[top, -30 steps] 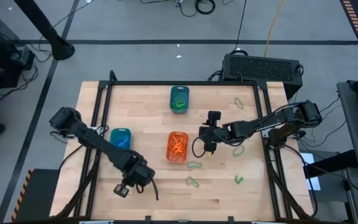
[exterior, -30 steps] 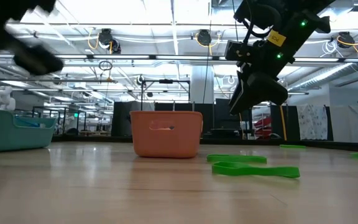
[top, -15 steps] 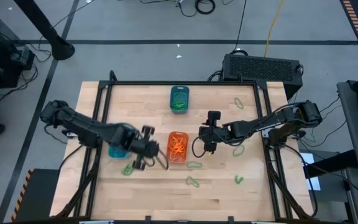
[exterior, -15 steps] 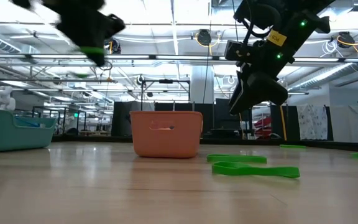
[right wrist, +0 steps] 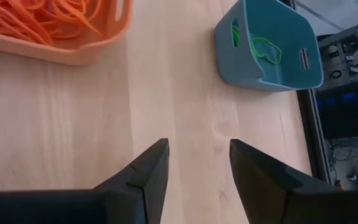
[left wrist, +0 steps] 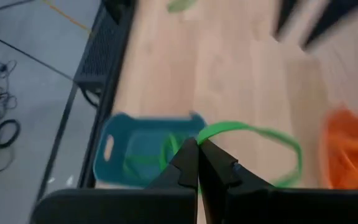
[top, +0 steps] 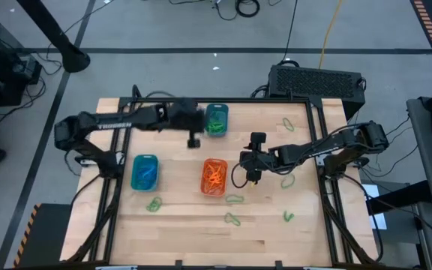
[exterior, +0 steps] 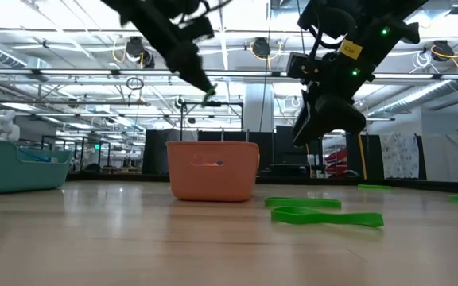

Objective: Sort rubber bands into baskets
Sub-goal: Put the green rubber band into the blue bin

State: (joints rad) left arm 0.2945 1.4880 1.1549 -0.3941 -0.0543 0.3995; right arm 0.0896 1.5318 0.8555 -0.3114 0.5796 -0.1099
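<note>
My left gripper (top: 194,137) hangs above the table just left of the dark teal basket (top: 216,118), shut on a green rubber band (left wrist: 260,140). In the low view it (exterior: 207,91) shows high up, above the orange basket (exterior: 213,169). That dark teal basket (left wrist: 142,152) has green bands in it. The orange basket (top: 214,176) holds orange bands and the turquoise-blue basket (top: 145,171) holds blue ones. Right of the orange basket, my right gripper (top: 250,176) hovers open over bare wood (right wrist: 194,162), with nothing between its fingers. My left gripper pinches the green rubber band at one end of its loop (left wrist: 202,134) between the tips of its two shut fingers. The fingers slant down. The rest of the loop (left wrist: 294,152) stands out past the fingertips, clear of the table.
Loose green bands lie on the wood: one (top: 154,203) below the turquoise-blue basket, two (top: 235,199) (top: 232,219) near the orange basket, others at right (top: 288,217) (top: 287,124) (top: 288,180). A black frame (top: 223,100) rims the table.
My left gripper has swung fast from the table's near left edge up and toward the far edge, past the turquoise-blue basket, to beside the dark teal basket, turning as it went and staying shut on the green band. A green band on the table below the turquoise-blue basket has come into sight.
</note>
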